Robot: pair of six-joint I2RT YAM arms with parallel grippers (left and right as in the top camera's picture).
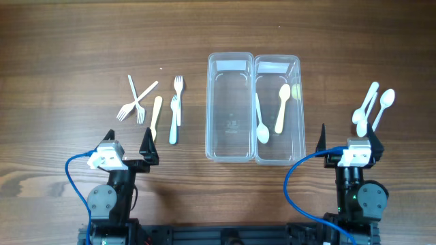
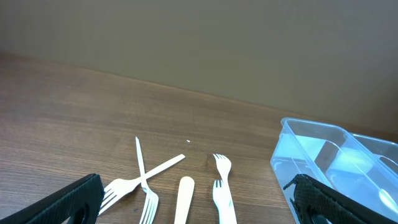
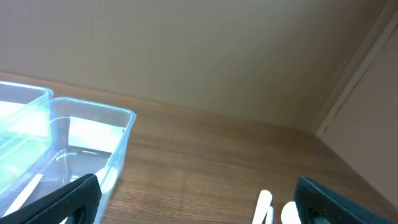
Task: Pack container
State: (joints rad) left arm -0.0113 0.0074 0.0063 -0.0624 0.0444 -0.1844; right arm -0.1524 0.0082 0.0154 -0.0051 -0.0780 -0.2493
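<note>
Clearly early on: two spoons (image 1: 283,109) are lying in the second box (image 1: 298,102), which is touching the empty box (image 1: 230,102) on its left. Forks (image 1: 178,85) are waiting left of the empty box, and loose spoons (image 1: 387,99) well right. The left gripper (image 1: 128,141) and right gripper (image 1: 348,139) are both gaping wide, robot-side of it, with open table (image 1: 54,82) lying around them.

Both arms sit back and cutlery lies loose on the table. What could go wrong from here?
1. The two white forks lie crossed, so lifting one may drag or flip the other.
2. The loose spoons on the right lie bunched together, so a grasp may catch two at once.
3. The clear containers touch. A fork meant for the empty left container might drop into the right container with the packed spoons.
</note>
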